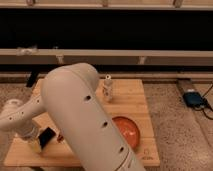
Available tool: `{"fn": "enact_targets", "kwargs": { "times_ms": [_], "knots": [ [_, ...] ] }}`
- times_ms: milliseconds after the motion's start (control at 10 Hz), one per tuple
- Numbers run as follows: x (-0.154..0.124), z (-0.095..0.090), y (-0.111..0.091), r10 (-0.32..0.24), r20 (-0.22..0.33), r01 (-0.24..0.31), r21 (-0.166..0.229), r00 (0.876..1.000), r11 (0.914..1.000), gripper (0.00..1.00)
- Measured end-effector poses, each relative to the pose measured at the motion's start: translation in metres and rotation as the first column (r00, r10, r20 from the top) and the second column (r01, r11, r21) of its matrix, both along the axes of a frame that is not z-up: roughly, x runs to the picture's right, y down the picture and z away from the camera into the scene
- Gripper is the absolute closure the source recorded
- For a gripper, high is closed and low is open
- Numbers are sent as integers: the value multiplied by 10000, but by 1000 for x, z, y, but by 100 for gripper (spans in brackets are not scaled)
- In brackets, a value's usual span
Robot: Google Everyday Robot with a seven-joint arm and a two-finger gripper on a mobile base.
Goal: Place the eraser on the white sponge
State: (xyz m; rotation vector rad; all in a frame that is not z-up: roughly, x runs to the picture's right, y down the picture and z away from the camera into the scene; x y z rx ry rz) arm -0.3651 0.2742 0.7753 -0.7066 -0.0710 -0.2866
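The eraser (48,136), a small flat black block, is tilted at the front left of the wooden table (131,102). Its lower end meets a cream patch, mostly hidden by my wrist; I cannot tell what the patch is. My gripper (38,140) is at the end of the white forearm, right at the eraser. I cannot tell whether the eraser is just resting there or is held.
My bulky white arm (75,115) covers the table's middle and left. A round orange plate (128,131) lies front right, and a white bottle (107,90) stands at the back middle. A slim reddish object (60,136) lies by the eraser. A blue device (193,98) lies on the floor to the right.
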Motion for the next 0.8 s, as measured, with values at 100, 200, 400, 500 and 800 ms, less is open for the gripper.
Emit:
{"fn": "enact_targets", "kwargs": {
  "times_ms": [100, 200, 400, 500, 800],
  "knots": [
    [1, 1, 3, -50, -15, 50, -31, 10000, 10000, 20],
    [2, 1, 5, -101, -38, 101, -41, 9999, 9999, 21],
    [5, 2, 8, -104, -145, 104, -25, 9998, 9999, 34],
    [7, 2, 9, -83, -202, 83, 8, 9998, 10000, 47],
    [9, -2, 2, 137, -122, -135, 143, 9998, 9998, 74]
  ]
}}
